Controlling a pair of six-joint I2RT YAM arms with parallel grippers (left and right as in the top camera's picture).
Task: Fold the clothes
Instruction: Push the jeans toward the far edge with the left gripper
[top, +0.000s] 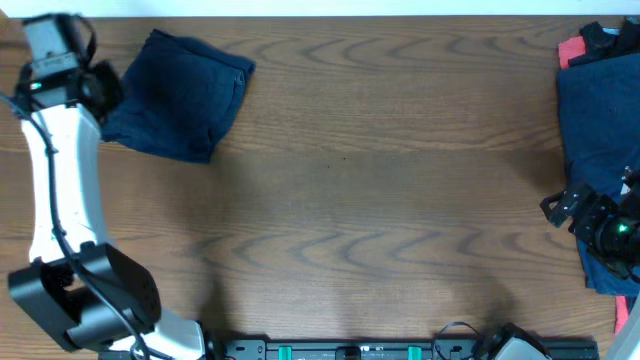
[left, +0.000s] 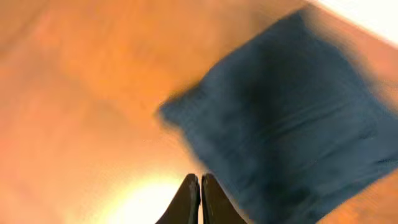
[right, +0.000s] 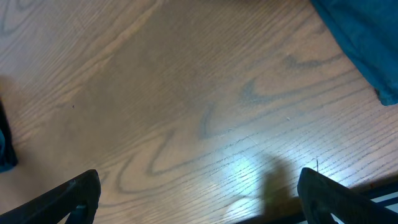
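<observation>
Two lots: folded garment (top: 180, 95) at 10 o'clock on table (top: 380, 200); clothes heap (top: 598, 130) at 3 o'clock.
Left gripper (left: 200, 198): fingers pressed together, nothing held, beside folded garment.
Right gripper (right: 199, 183): fingers spread wide, empty, at heap's 8 o'clock edge.
Step, judged: next piece to be fetched.
Advice: only one top-layer edge pinched, dragged to centre, flattened before folding.
</observation>
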